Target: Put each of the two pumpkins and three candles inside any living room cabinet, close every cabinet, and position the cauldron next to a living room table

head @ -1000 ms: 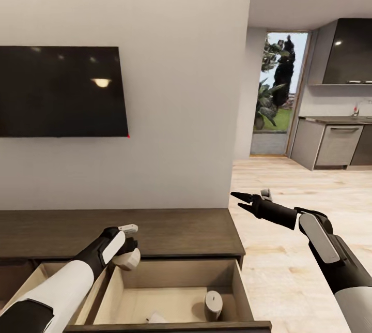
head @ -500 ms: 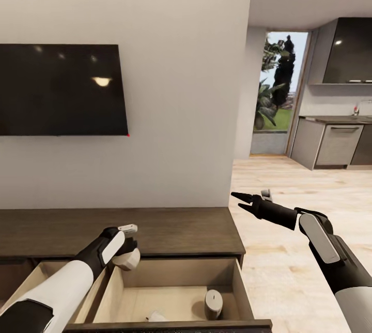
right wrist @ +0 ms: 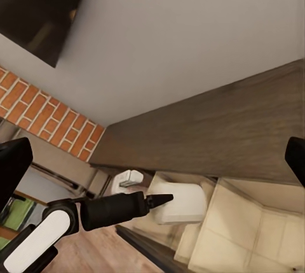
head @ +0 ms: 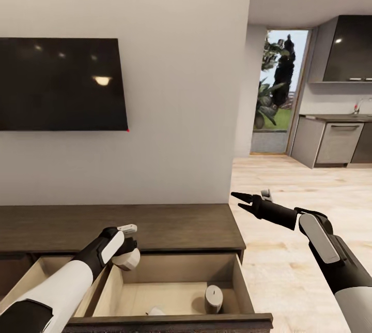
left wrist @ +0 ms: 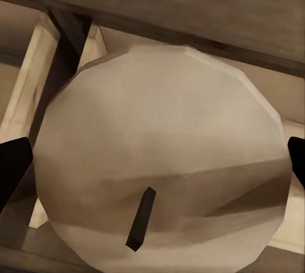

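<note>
The long dark cabinet (head: 155,227) stands against the white wall (head: 181,90) under a black TV (head: 62,85), its pale drawer (head: 170,291) pulled open. An upright candle (head: 213,299) sits inside. The left gripper (head: 126,250) clamps another candle (left wrist: 159,177) over the drawer's rear corner. The right gripper (head: 238,198) hangs released over wood floor (head: 289,209).

Wall-mounted dark TV (head: 62,84), kitchen units (head: 330,141) – glass door (head: 276,92)

— Where's the held candle (head: 128,259)?
— Above the cabinet (head: 155,227) drawer's rear left corner.
— And inside?
— Another candle (head: 213,299) stands right (a third (head: 155,312) nearer the front).
</note>
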